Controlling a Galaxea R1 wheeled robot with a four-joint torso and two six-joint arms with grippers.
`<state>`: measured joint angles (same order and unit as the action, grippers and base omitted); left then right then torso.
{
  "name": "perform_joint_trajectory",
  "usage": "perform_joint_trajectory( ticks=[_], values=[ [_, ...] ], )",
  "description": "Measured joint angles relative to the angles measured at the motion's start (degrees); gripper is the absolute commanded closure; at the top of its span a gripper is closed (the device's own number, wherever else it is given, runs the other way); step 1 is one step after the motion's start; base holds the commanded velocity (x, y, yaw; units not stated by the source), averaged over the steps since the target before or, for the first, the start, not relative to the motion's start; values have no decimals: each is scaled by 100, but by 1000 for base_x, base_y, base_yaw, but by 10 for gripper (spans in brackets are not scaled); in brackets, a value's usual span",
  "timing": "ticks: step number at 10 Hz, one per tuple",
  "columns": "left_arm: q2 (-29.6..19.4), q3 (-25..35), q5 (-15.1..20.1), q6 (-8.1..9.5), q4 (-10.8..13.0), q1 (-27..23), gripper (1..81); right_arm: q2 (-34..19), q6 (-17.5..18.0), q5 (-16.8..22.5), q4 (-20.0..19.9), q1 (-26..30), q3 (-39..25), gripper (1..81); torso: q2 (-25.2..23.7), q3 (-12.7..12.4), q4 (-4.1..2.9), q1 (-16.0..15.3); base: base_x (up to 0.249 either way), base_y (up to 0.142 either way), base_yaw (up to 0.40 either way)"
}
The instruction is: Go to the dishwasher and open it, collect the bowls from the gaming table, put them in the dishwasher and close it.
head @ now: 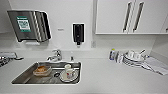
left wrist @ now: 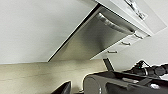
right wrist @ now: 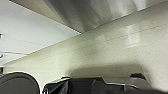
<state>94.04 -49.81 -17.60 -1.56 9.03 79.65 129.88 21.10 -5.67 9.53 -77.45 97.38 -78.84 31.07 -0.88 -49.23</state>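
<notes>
**Dishwasher front shut, seen from the left wrist; head view on the sink counter**

Dishwasher (left wrist: 96, 37): brushed steel front with a horizontal bar handle (left wrist: 115, 23), seen in the left wrist view. The front sits flush in the row of white cabinet fronts, so it reads as closed. White drawer fronts (left wrist: 125, 43) with small horizontal handles adjoin it on one side; pale speckled floor (left wrist: 37, 75) runs beneath.

Fingers: neither arm's fingers can be made out in the wrist views, so whether they are wide, narrow or holding anything cannot be told. Dark robot parts lie along the near edge of both wrist pictures. The right wrist view shows the same pale floor (right wrist: 112, 50) and a steel-grey surface above it, not identifiable for certain.

Head view, white counter (head: 112, 75):
- Steel sink (head: 25, 75) let into the counter toward its left end, tap (head: 55, 55) at its back edge.
- In the sink: a brownish container (head: 42, 70) at the left, a white cup (head: 68, 71) standing on a plate (head: 63, 78) at the right.
- Toward the back right corner of the counter: a stack of plates (head: 132, 62) with cups (head: 133, 54) on top, a small bottle (head: 112, 54) just beside it.
- Papers or cloth (head: 156, 65) at the right edge; cannot tell which.

Wall behind: steel towel dispenser (head: 28, 25) at left, black soap dispenser (head: 78, 33) above the sink's back edge, white upper cabinets (head: 112, 17) with vertical bar handles at right.
</notes>
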Motion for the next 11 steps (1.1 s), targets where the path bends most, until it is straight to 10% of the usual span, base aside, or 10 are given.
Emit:
perform_joint_trajectory(
  ticks=[11],
  values=[
    [48, -21, -44, -1, 15, -16, 10, -2100, 677, 208, -6, 1218, -2428, 10, -1639, 352, 0, -1034, 0, 0, 0]
  ],
)
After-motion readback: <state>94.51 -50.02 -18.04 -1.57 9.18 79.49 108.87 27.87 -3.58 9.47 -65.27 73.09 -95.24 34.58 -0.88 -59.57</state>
